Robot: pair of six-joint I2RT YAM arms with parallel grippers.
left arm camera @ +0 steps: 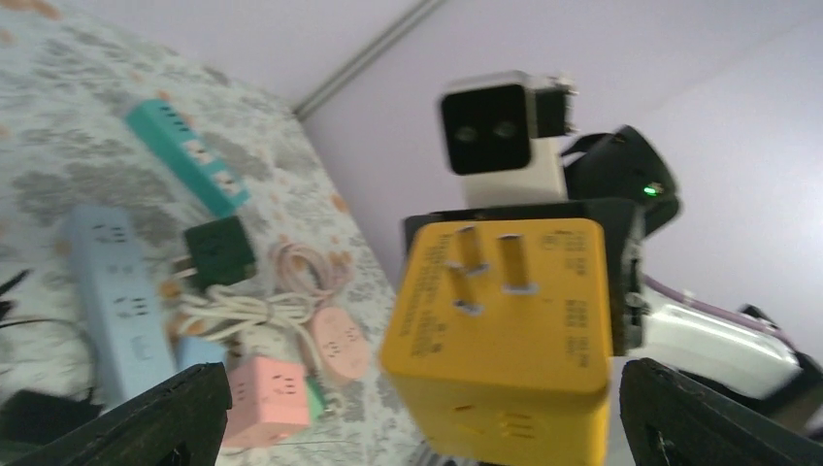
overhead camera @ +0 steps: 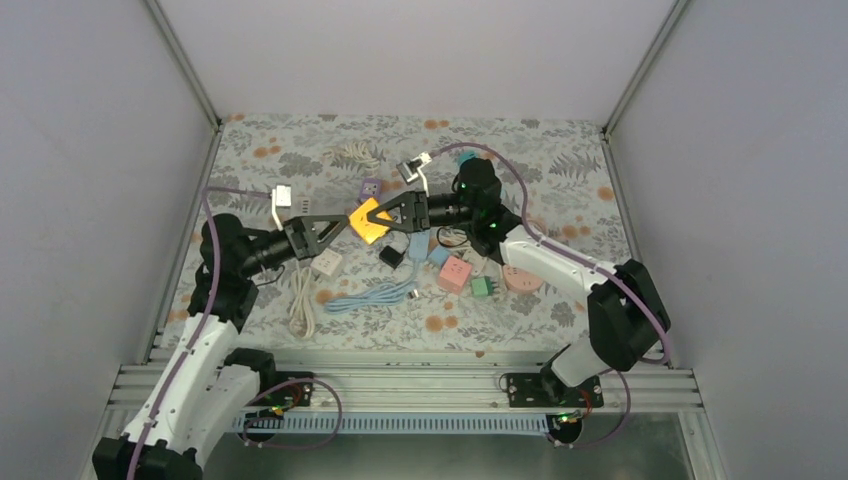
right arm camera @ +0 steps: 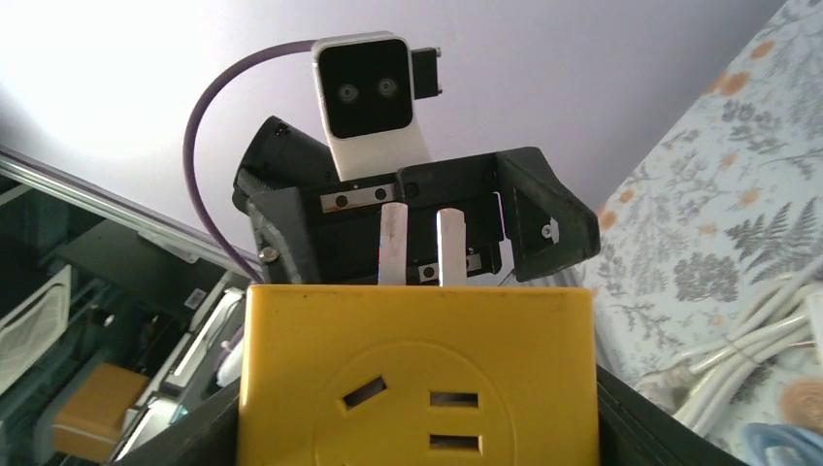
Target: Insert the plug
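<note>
The plug is a yellow cube (overhead camera: pixel 368 222) with metal prongs on one face and a socket on another, held above the floral mat. My right gripper (overhead camera: pixel 388 216) is shut on it; in the right wrist view the cube (right arm camera: pixel 417 369) fills the space between the two black fingers, socket face toward the camera and prongs (right arm camera: pixel 393 243) pointing away. My left gripper (overhead camera: pixel 340 226) stands open facing those prongs. In the left wrist view the cube (left arm camera: pixel 505 330) hangs just ahead of the wide-apart fingers (left arm camera: pixel 146 422), touching neither.
On the mat below lie a blue power strip (overhead camera: pixel 418 248), a pink cube socket (overhead camera: pixel 455 272), a green adapter (overhead camera: pixel 482 286), a round pink socket (overhead camera: pixel 521 279), a white cube (overhead camera: pixel 327 263), a purple cube (overhead camera: pixel 371 187) and coiled white cable (overhead camera: pixel 300 300). White walls enclose three sides.
</note>
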